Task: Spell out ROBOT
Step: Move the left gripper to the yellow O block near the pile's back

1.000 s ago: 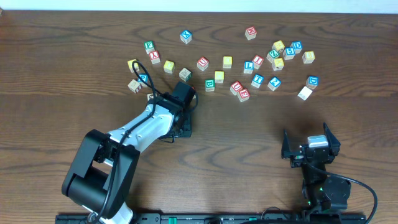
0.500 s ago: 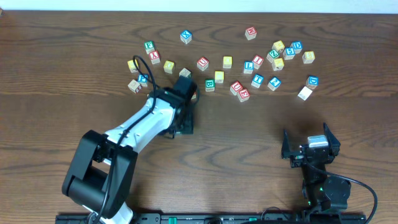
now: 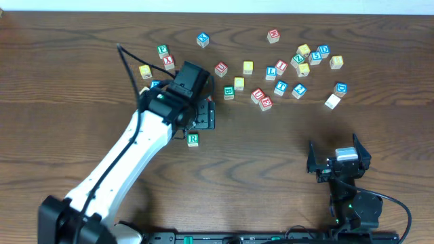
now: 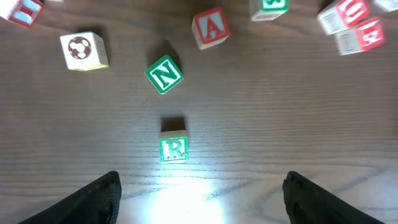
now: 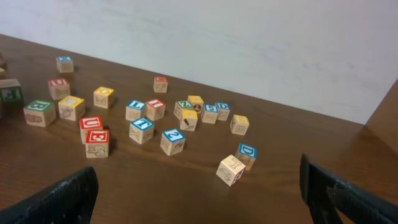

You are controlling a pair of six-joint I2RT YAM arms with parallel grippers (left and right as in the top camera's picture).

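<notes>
Alphabet cubes [image 3: 248,67]: around twenty-five. Robot arms [image 3: 135,146]: two. Table [image 3: 271,156]: one.

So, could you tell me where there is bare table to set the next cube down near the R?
The table is bare from the R cube across to the right gripper, nearer the robot than the scattered cubes. That far band is crowded, as is the spot around the left gripper.

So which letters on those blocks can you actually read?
"R", green, on the R cube
"N", green, on the tilted N cube
"A", red, on the A cube
"U", red, on the U cube
"E", red, on the E cube
"D", blue, on the D cube
Some of the other cubes' letters are too small or blurred to read for sure.
</notes>
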